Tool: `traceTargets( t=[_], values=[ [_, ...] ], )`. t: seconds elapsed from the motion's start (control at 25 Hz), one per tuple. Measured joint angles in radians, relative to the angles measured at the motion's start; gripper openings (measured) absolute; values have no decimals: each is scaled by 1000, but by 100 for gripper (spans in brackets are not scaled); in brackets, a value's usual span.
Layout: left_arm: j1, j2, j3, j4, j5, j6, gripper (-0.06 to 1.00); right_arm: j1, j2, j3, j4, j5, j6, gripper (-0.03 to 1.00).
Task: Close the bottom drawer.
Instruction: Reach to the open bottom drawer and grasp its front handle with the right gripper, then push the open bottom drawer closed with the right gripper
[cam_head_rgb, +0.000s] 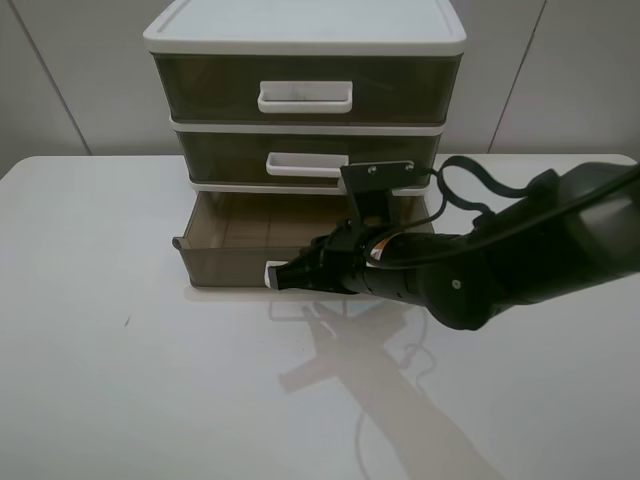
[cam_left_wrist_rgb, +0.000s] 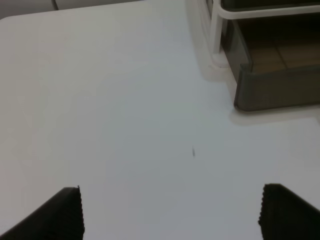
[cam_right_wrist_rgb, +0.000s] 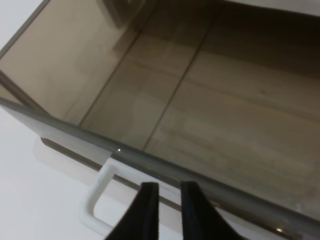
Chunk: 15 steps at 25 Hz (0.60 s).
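Observation:
The bottom drawer (cam_head_rgb: 225, 262) of the white-framed unit is pulled out, smoky-brown and empty. Its white loop handle (cam_head_rgb: 272, 272) sits on the front wall. My right gripper (cam_head_rgb: 287, 277) is at that front wall, right by the handle. In the right wrist view the drawer (cam_right_wrist_rgb: 200, 115) fills the frame, with the handle (cam_right_wrist_rgb: 97, 196) beside my gripper (cam_right_wrist_rgb: 169, 192). Its jaws stand almost together with nothing between them. My left gripper (cam_left_wrist_rgb: 172, 215) is open and empty over the bare table, and a corner of the drawer (cam_left_wrist_rgb: 275, 90) shows beyond it.
The middle drawer (cam_head_rgb: 300, 160) and the taller top drawer (cam_head_rgb: 305, 90) are shut above the open one. The unit stands at the back of the white table (cam_head_rgb: 120, 380). My right arm (cam_head_rgb: 520, 260) reaches in from the right.

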<state>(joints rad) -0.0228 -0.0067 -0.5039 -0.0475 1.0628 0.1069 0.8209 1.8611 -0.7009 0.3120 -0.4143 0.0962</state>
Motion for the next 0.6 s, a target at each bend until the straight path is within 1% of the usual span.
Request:
traceTargets(
  t=[0.32, 0.44, 0.6],
  values=[
    [0, 0, 0, 0, 0, 0, 72, 0, 58, 0, 4, -61, 13, 2],
    [0, 0, 0, 0, 0, 0, 72, 0, 70, 0, 25, -84, 14, 2],
    [0, 0, 0, 0, 0, 0, 72, 0, 81, 0, 55, -139, 17, 2]
  ],
)
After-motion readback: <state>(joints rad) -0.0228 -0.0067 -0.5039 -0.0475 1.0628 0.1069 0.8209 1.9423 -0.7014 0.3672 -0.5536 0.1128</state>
